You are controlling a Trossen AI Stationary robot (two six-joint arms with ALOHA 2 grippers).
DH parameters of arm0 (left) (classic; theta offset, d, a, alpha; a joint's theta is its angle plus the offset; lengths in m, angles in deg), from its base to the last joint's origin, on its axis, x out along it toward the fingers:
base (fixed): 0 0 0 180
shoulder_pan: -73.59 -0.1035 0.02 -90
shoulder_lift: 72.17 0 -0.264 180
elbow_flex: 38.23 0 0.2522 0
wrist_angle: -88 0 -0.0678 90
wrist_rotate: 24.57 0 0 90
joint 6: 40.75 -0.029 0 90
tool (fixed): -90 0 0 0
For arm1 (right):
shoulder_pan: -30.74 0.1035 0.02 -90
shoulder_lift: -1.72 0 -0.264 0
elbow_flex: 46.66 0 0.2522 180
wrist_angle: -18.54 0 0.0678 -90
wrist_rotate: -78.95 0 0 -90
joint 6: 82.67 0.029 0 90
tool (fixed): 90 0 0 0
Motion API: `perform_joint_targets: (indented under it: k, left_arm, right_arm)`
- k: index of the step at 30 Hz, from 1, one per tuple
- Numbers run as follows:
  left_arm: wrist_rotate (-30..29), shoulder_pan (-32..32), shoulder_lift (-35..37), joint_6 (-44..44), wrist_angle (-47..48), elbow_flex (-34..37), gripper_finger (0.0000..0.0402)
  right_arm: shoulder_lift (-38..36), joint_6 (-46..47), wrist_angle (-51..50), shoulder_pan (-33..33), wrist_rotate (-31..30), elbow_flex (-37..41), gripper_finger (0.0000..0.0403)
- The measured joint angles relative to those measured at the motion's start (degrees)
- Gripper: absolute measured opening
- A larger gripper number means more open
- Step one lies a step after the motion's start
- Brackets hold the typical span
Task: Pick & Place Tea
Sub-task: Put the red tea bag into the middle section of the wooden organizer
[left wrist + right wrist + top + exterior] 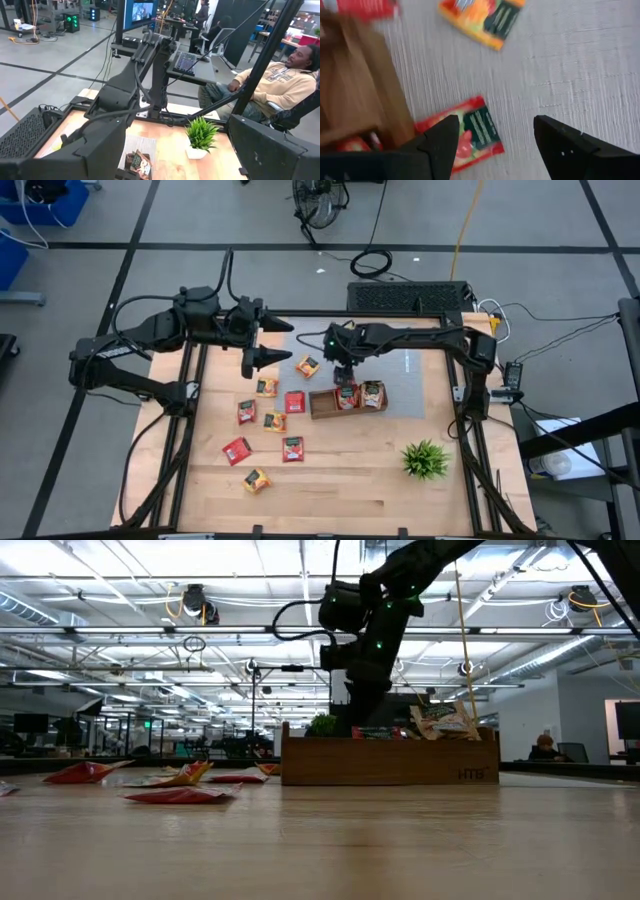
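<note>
Several red and orange tea sachets (275,421) lie flat on the wooden table, left of the brown tray (322,408). More sachets (372,394) sit in the tray's middle and right compartments. One red sachet (475,134) lies flat on the grey mat (580,60) against the tray's outer wall (385,95). My right gripper (495,125) hangs open just above it, pointing steeply down, one finger over the sachet and one beside it. An orange sachet (482,20) lies farther off. My left gripper (265,358) waits open, raised above the table's far left.
A spiky green plant (425,460) stands near the table's right front. In the low view the tray (390,765) hides my right gripper's fingertips. A person sits beyond the table's right side (285,80). Bare wood lies along the near edge (340,500).
</note>
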Motion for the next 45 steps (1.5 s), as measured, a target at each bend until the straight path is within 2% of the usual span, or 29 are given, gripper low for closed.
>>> perform_joint_targets:
  k: [3, 14, 23, 27, 30, 35, 45]
  left_arm:
    - [0.00, 0.00, 0.00, 0.00, 0.00, 0.00, 0.0351]
    - [0.01, 0.01, 0.00, 0.00, 0.00, 0.00, 0.0351]
    - [0.00, -0.01, 0.00, 0.00, 0.00, 0.00, 0.0351]
    - [0.00, 0.00, 0.00, 0.00, 0.00, 0.00, 0.0351]
    - [0.00, 0.00, 0.00, 0.00, 0.00, 0.00, 0.0351]
    - [0.00, -0.02, 0.00, 0.00, 0.02, 0.00, 0.0351]
    - [0.00, -0.01, 0.00, 0.00, 0.01, 0.00, 0.0351]
  right_arm:
    - [0.69, -6.42, -0.50, -0.31, 2.72, -0.02, 0.0238]
    - [1.44, -19.23, -5.74, -2.30, 2.72, -2.51, 0.0238]
    - [1.04, -42.47, -7.68, -5.79, 3.05, -4.20, 0.0238]
    - [1.00, -52.14, -6.78, -7.43, 7.53, -4.22, 0.0238]
    - [1.01, -59.51, -4.08, -7.61, 8.62, -4.22, 0.0238]
    - [1.00, -61.93, -1.94, -6.73, 8.69, -4.22, 0.0238]
    - [1.00, -85.49, -1.99, -5.36, 11.83, -4.20, 0.0238]
